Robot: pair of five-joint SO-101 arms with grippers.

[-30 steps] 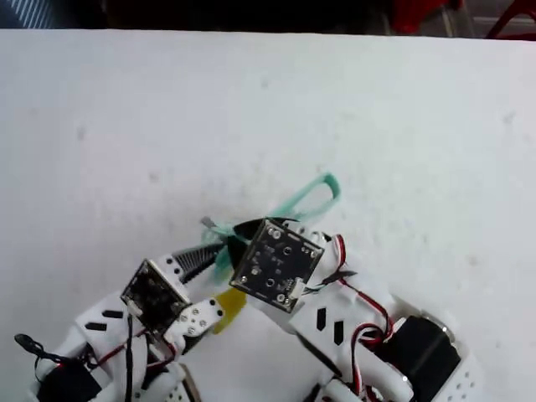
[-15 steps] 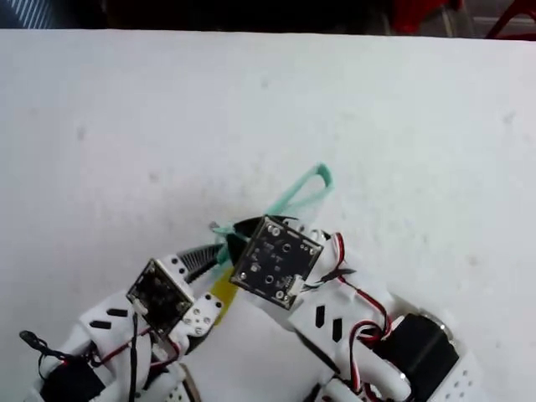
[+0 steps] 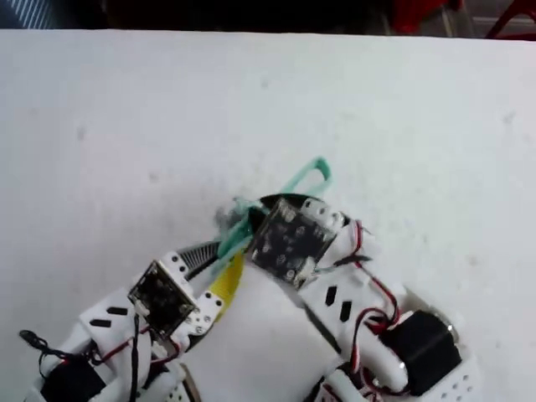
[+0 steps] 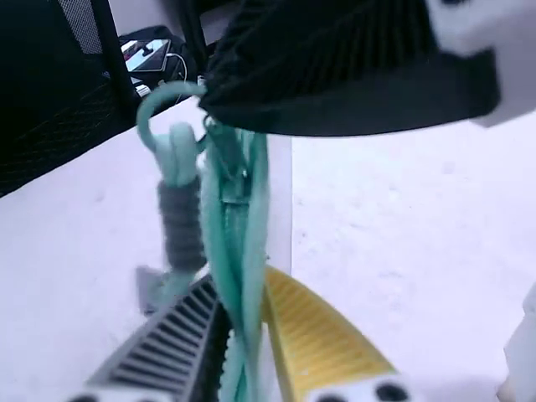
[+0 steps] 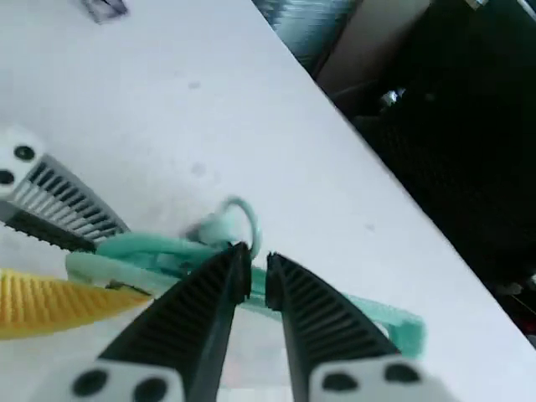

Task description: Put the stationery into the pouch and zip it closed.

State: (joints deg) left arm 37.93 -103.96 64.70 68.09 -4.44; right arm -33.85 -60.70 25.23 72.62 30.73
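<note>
The pouch is clear with a teal zip edge point(image 3: 237, 236) and lies between both arms near the table's front; a teal strap loop point(image 3: 308, 177) sticks out beyond them. My left gripper point(image 4: 239, 293), with one grey and one yellow finger, is shut on the zip edge point(image 4: 243, 218). A grey-beaded zip pull point(image 4: 180, 209) hangs beside it. My right gripper point(image 5: 251, 260) has black fingers shut on the zip point(image 5: 159, 251) just behind the pull point(image 5: 222, 222). The pouch body shows between the arms.
The white table point(image 3: 126, 126) stretches open behind and to both sides of the arms. Its far edge point(image 3: 268, 32) meets a dark background. Both arm bodies crowd the front edge.
My right gripper has moved away from the front edge and slightly right along the zip. The teal edge has stretched out between the two grippers, and the strap loop has shifted a little.
</note>
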